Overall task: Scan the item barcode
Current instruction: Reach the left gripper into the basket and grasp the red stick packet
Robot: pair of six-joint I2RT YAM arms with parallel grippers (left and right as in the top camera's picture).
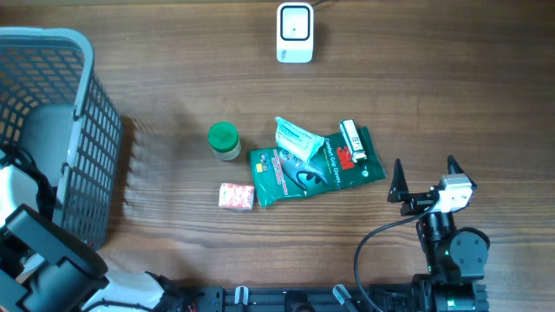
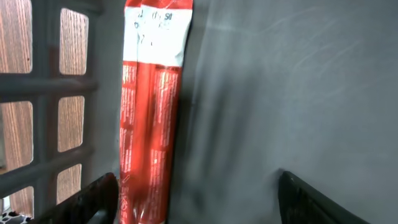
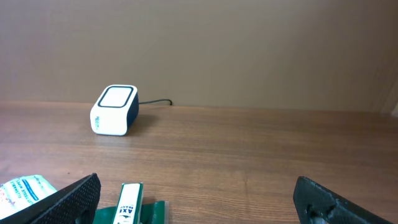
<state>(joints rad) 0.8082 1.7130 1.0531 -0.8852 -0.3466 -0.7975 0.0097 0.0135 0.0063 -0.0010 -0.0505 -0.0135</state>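
So we're looking at the pile mid-table. A green 3M pack point(image 1: 316, 173) is lying there with a white-and-teal pouch point(image 1: 297, 139) and a small white box point(image 1: 351, 141) on top of it. A green-lidded jar point(image 1: 224, 140) is sitting near its left side and a pink packet point(image 1: 236, 197) is just beside its lower left corner. The scanner point(image 1: 295, 33) is sitting well apart at the far edge.

We're reckoning we're between items. A red sachet point(image 2: 152, 112) is lying against the wall inside the basket point(image 1: 82, 104), and the left gripper point(image 2: 196, 177) is hanging by it with fingers spread, clamping nothing. The right gripper point(image 1: 424, 165) is hovering just right of the pack, jaws wide and empty.

Next move, we're guessing: dropping onto one item, pinching it, then turning its barcode toward the scanner window.
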